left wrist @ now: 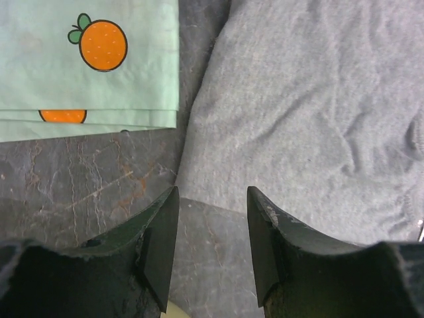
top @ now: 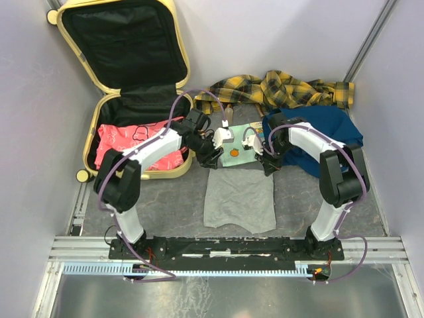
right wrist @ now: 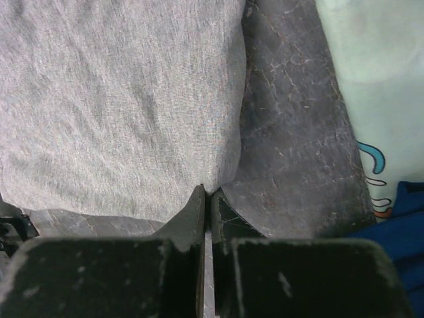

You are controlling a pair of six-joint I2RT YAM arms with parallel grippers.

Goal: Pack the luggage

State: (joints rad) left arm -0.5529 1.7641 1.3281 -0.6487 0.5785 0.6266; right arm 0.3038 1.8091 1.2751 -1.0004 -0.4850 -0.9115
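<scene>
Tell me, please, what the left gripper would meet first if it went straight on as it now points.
Probably the corner of the gray cloth, just ahead of the open left gripper; depth is unclear.

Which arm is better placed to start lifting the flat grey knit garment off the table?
Right, probably. The right gripper is shut, apparently pinching a corner of the flat grey knit garment. The left gripper stands open at the other far corner, gripping nothing.
</scene>
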